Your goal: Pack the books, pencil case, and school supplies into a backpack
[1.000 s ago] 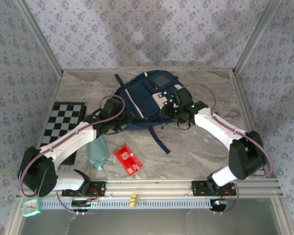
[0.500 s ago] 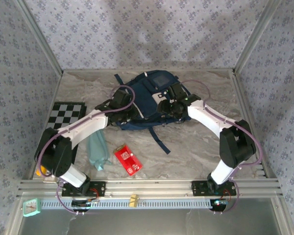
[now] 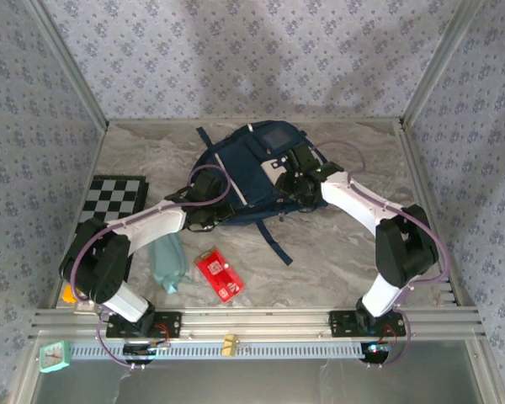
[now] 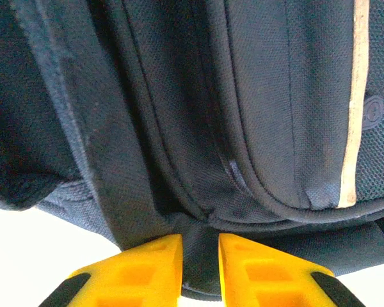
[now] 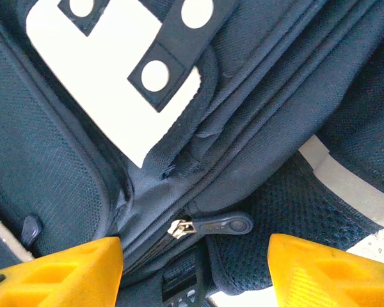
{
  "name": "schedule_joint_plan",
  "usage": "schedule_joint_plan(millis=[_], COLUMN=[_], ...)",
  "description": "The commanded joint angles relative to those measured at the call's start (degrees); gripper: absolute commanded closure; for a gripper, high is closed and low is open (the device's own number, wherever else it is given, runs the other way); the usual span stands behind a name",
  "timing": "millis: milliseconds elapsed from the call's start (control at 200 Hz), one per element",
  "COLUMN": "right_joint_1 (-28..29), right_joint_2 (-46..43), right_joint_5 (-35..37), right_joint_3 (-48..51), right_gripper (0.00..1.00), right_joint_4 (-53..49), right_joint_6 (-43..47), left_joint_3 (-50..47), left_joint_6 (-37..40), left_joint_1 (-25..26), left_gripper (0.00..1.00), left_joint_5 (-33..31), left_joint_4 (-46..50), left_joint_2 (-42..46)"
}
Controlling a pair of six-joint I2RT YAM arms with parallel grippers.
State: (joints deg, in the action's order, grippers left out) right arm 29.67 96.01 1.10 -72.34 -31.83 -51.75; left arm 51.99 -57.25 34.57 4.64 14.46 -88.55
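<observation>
pinching backpack (image 4: pixel 262 96) fabric, left hand (image 4: pixel 200 246) nearly closed; right hand (image 5: pixel 195 246) spread wide

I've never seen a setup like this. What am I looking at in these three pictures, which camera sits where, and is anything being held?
Two robot arms, left and right, are bolted at the near edge of a table. The overhead picture looks down from behind them; the other two come from a camera on each wrist, its yellow fingers at the bottom. On the table lie a navy backpack, a pale teal pencil case, a small red packet and a checkerboard mat. The left gripper pinches a fold of the backpack's fabric. The right gripper is open, holding nothing, poised over a zipper pull.
</observation>
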Motion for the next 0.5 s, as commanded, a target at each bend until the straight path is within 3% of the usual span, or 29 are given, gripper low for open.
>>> schedule_joint_plan(millis=[0,230,495], right_joint_1=[0.9,3.0,4.0], right_joint_2=[2.7,6.2,10.0], right_joint_5=[3.5,8.2,-0.5], right_joint_3=[-2.8,-8.5,-9.8], right_gripper=[0.37,0.37,0.38], right_joint_4=[-3.2,-7.2,-0.1], right_joint_6=[-4.9,-6.9,-7.7], left_joint_3=[-1.3,-2.1,-2.5], left_joint_6=[-0.1,0.3,1.0], left_joint_1=[0.8,2.6,2.6], left_gripper=[0.77,0.78,0.78], left_joint_5=[-1.3,-2.8,-2.6], left_joint_4=[2.2,4.1,3.4], left_joint_2=[1.8,1.9,1.2])
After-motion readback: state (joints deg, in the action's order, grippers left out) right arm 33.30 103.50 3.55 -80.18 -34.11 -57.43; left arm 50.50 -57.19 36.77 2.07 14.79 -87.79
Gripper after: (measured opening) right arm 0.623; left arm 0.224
